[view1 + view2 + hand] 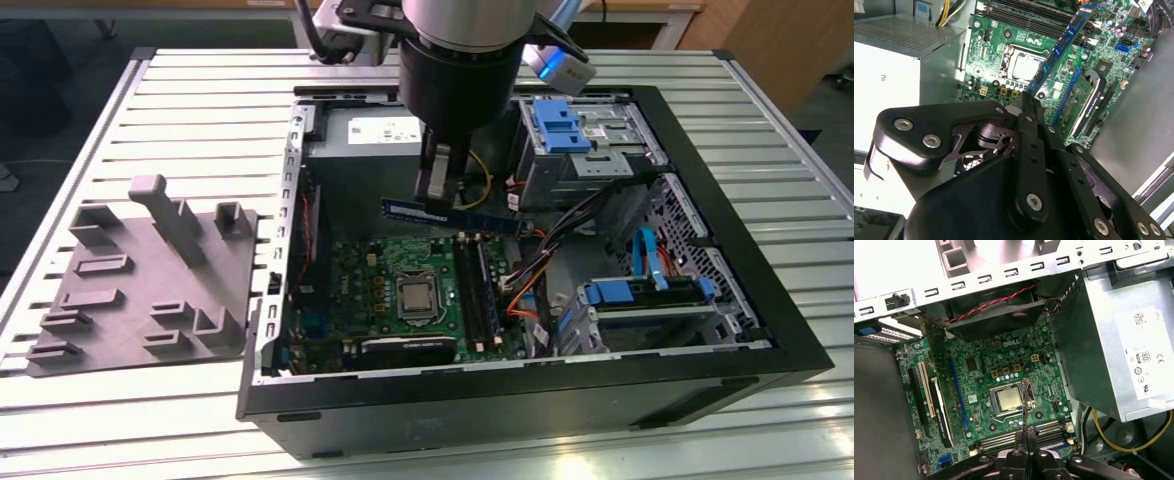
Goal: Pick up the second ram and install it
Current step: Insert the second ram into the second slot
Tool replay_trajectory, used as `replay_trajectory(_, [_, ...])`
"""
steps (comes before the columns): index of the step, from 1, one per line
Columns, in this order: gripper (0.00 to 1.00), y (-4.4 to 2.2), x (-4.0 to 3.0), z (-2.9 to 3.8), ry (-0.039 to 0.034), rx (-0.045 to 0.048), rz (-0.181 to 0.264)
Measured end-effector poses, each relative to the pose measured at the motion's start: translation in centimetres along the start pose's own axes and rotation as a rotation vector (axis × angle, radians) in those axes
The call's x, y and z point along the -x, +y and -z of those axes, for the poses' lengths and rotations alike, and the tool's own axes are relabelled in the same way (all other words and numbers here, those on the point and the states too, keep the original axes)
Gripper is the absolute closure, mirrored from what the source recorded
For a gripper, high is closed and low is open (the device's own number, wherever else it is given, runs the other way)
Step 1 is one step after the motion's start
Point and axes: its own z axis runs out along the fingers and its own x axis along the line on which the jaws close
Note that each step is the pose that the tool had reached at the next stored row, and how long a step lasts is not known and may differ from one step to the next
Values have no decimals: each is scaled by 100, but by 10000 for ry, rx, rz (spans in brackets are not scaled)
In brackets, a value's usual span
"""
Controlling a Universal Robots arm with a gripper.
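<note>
Tool (438, 195) pinching second ram (487, 220) tight, holding it in air above green board (374, 275), near long slots (475, 288). Good job likely needing stick level, lined up with empty slot.

Near end of second ram (1061, 47) hidden inside gripper (1026, 96) — arm (461, 60) cut off at exterior view's top edge.

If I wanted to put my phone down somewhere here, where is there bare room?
Bare slats of the table lie between the grey holder tray and the table's far edge. Inside the computer case it is crowded: the gripper holds the ram over the motherboard, beside cables.
</note>
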Motion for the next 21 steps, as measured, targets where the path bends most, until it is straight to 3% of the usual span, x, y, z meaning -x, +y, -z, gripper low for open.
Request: replay_trajectory(21, [88,0,0,0,-34,-23,-862])
